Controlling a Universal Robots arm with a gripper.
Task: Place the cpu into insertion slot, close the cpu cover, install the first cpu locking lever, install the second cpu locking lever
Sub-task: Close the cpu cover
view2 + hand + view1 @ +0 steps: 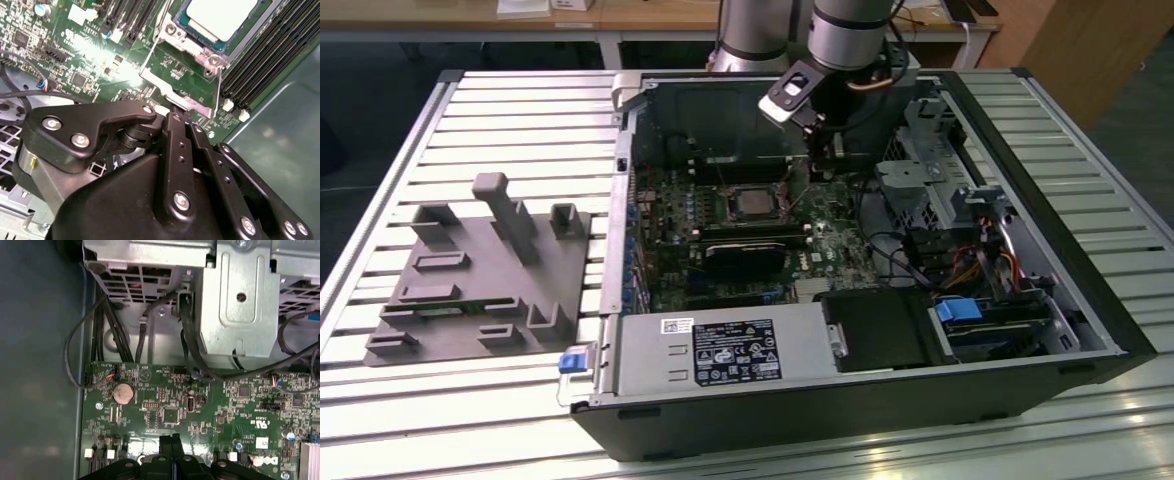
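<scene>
Silver-grey and square, the flat metal-topped cpu [222, 15] sits in the silvery-rimmed insertion slot [727, 203] on the green circuit board [210, 405]. The thin silvery cpu cover frame [197, 47] stands raised open beside it. In the second wrist view two screw heads show on that frame, and the black jaws sit just beside its edge. In the first wrist view the fingertips [165, 442] are clenched together with nothing between them, near one round coin battery [123, 393]. In the exterior view a black-and-white printed label [734, 352], its wording not legible, sits on the grey power supply [640, 360]. One grey moulded fixture [474, 275] lies on the slatted metal counter [454, 420].
</scene>
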